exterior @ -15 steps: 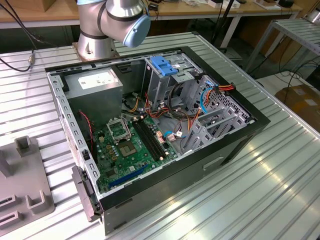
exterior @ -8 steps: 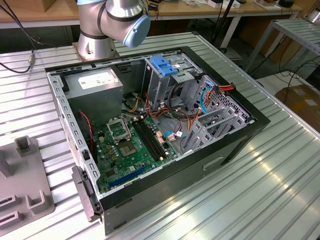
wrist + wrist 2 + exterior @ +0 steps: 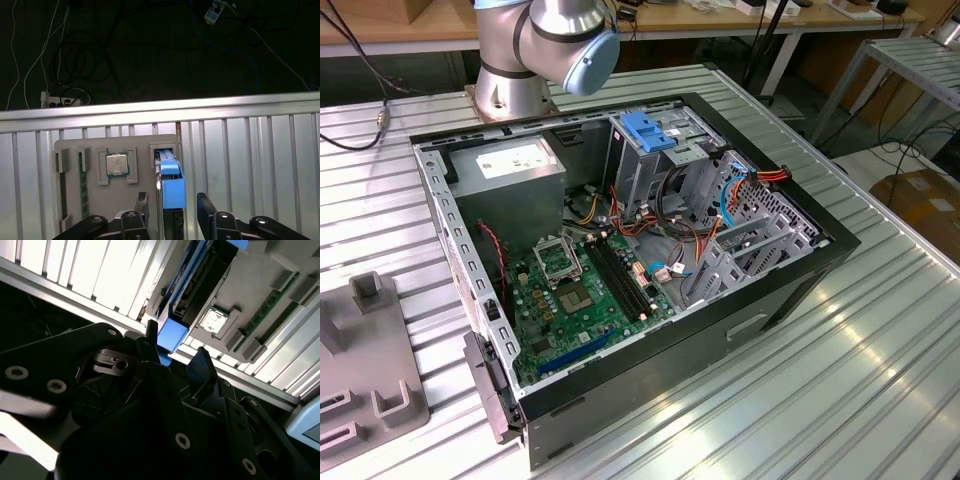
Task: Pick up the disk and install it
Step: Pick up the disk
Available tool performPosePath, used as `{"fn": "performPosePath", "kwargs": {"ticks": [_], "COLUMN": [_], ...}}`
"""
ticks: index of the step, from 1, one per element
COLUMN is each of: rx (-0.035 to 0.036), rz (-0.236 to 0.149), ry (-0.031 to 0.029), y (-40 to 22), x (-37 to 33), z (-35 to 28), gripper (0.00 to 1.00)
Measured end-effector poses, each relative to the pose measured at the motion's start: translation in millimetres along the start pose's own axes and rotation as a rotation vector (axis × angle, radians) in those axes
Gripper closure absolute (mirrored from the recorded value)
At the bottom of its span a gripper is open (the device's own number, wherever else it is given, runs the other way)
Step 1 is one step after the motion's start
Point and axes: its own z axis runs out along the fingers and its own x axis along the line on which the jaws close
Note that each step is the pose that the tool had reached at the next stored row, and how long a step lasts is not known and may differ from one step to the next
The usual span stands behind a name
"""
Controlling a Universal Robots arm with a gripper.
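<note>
Just over the disk, pincer spread

- Gripper [image 3: 172,200] [image 3: 176,342]: released, its two black fingers [image 3: 142,206] held apart, one on each side of the disk's blue end. In the first wrist view a gap shows at both fingers. In the second wrist view one finger sits just beside the blue plastic. Nothing is grasped.
- Disk [image 3: 171,180] [image 3: 196,282]: stands on edge in a slot of the grey holder plate [image 3: 142,145] [image 3: 250,290], with its blue carrier rail uppermost. It has not been lifted.
- Same plate: a square processor chip [image 3: 116,164] [image 3: 212,321] lies in a pocket beside the disk. A green memory stick [image 3: 83,185] [image 3: 267,307] sits further along.
- Plate rests on the ribbed metal table [image 3: 250,165] [image 3: 75,270], near its edge.
- Exterior view: computer case [image 3: 790,300] lies open on the table, with the green motherboard [image 3: 580,300] exposed. The drive cage [image 3: 650,160] carries a blue latch block [image 3: 650,130] on top.
</note>
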Motion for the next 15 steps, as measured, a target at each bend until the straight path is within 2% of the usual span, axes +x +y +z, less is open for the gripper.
{"fn": "performPosePath", "kwargs": {"ticks": [3, 5, 15], "rx": [0.0142, 0.0180, 0.0187], "rz": [0.000, 0.000, 0.000], "ry": [-0.0001, 0.0001, 0.0002], "y": [2.8, 2.9, 2.8], "x": [0.1, 0.1, 0.1], "z": [5.7, 7.0, 8.4], "gripper": [0.49, 0.49, 0.49]}}
